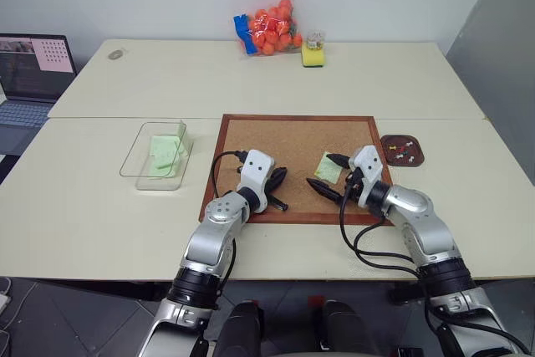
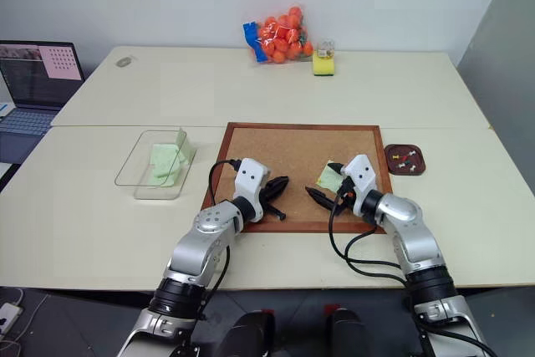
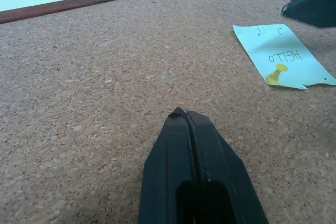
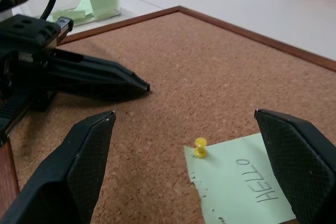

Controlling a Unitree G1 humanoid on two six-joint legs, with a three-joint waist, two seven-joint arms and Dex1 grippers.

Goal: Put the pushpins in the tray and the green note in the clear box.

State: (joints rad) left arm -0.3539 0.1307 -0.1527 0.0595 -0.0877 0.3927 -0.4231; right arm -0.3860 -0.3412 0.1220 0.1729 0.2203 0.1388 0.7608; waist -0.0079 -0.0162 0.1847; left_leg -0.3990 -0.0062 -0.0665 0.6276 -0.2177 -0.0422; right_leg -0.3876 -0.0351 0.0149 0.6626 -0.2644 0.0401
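The green note [image 1: 328, 168], marked HELLO, lies on the corkboard [image 1: 276, 144], held down by a yellow pushpin [image 4: 200, 147]. My right gripper [image 4: 184, 115] is open over the note, one finger on each side of the pin, touching nothing. My left gripper [image 3: 181, 115] is shut and empty, low over bare cork left of the note. The small dark tray [image 1: 415, 156] sits right of the board with red, white and yellow pushpins [image 1: 404, 150] in it. The clear box [image 1: 132, 152] stands left of the board with a mint-green note [image 1: 163, 156] inside.
A laptop [image 1: 29, 73] sits at the far left table edge. A bag of orange balls [image 1: 272, 33] and a yellow sponge [image 1: 313, 56] are at the back. The corkboard's raised wooden frame [image 1: 292, 119] runs around the cork.
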